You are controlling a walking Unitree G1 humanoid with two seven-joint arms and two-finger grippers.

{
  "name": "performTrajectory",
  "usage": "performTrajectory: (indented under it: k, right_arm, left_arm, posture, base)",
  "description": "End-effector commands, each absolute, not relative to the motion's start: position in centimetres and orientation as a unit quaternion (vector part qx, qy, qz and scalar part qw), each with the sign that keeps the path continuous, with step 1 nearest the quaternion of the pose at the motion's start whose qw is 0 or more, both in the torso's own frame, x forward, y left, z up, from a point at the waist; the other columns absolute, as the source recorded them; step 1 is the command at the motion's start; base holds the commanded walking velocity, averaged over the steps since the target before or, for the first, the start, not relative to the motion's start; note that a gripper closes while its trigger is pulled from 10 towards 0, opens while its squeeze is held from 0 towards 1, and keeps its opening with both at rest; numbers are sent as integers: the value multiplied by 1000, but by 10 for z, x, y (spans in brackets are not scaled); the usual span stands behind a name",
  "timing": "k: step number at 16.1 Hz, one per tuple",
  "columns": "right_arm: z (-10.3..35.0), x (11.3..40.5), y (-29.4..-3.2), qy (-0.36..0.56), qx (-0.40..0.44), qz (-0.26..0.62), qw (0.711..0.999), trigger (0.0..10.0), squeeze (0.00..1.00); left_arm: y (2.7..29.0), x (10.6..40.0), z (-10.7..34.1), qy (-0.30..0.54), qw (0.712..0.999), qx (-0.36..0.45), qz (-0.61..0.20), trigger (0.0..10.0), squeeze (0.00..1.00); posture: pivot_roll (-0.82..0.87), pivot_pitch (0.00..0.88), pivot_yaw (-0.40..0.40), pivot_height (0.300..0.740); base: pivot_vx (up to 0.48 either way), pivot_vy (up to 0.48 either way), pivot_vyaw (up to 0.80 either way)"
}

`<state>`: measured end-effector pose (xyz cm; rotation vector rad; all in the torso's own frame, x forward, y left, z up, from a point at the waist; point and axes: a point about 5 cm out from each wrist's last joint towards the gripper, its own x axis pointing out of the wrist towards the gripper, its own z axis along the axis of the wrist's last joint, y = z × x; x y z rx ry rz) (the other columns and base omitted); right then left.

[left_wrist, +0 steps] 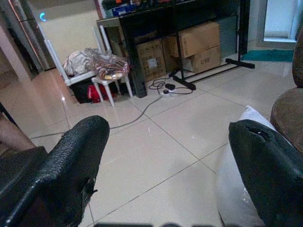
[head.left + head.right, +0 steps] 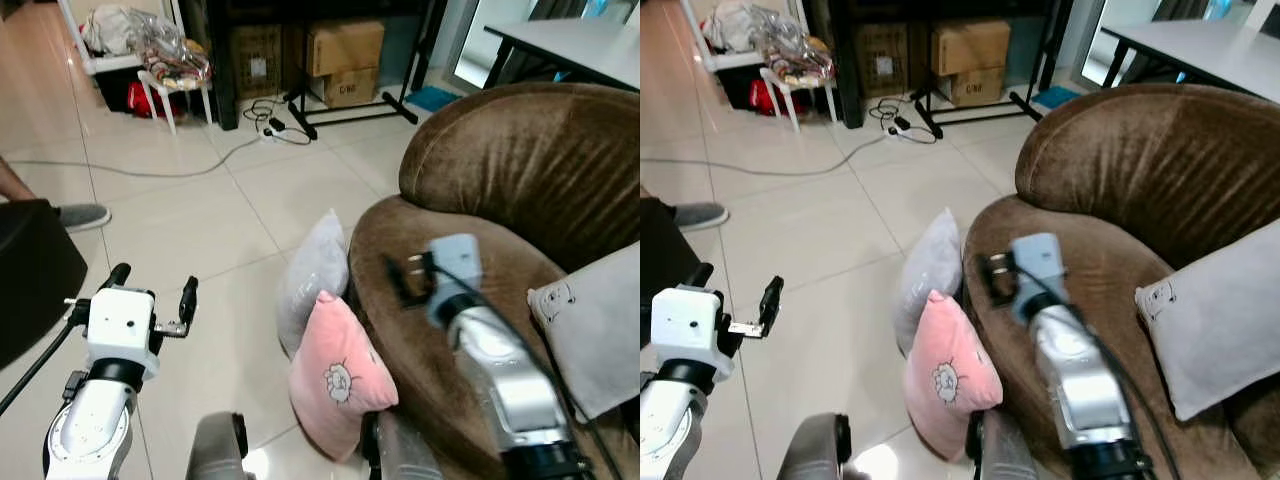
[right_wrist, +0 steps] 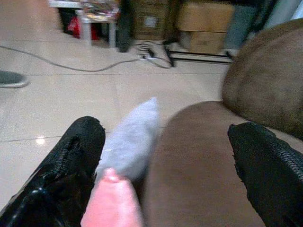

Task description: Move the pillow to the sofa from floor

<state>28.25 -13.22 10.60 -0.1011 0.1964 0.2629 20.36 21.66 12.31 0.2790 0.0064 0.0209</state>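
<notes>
Leaning against the sofa (image 2: 470, 290) front, on the floor (image 2: 200, 220): pink pillow (image 2: 335, 378) with a small cartoon print, standing on edge, and grey pillow (image 2: 312, 275) just behind it, also upright and touching the sofa. Rested on the sofa seat at the robot's right, propped against the backrest: a light grey cushion (image 2: 595, 325).

Held over the sofa seat, above and beside the pink pillow: right gripper (image 3: 165, 170), fingers spread wide, nothing between them, touching neither pillow. Seen from the right wrist: pink pillow corner and grey pillow between the fingers, sofa seat to one side.

Raised over bare floor, well apart from the pillows: left gripper (image 2: 152, 292), fingers parted and released, grasping nothing.

Stood further back across the tiled floor: cardboard boxes (image 2: 345, 55) under a dark rack, a white stool (image 2: 170, 85) piled with clothes, a cable (image 2: 160, 172) trailing over the tiles. Visible at the left edge: a person's shoe (image 2: 82, 215).
</notes>
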Motion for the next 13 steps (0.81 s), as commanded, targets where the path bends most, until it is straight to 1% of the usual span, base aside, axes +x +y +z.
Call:
performTrajectory:
  k: [1,6,7,13]
  right_arm:
    - [106,282,-137,104,-51,127,985,10000,0]
    - [106,285,-138,113,-58,134,983,10000,0]
    - [105,287,-137,116,-60,138,982,10000,0]
    - [104,286,-136,121,-62,146,980,10000,0]
  left_arm:
    - [218,203,123,6,989,144,15,10000,0]
    - [217,203,120,10,989,149,15,10000,0]
    - [217,203,119,11,988,150,14,10000,0]
    - [219,202,116,17,988,154,15,10000,0]
  posture:
    - [11,0,-59,570]
    - [15,0,-73,525]
    - [15,0,-73,510]
    - [18,0,-82,465]
  base:
    - [0,0,0]
    - [0,0,0]
    - [0,0,0]
    - [0,0,0]
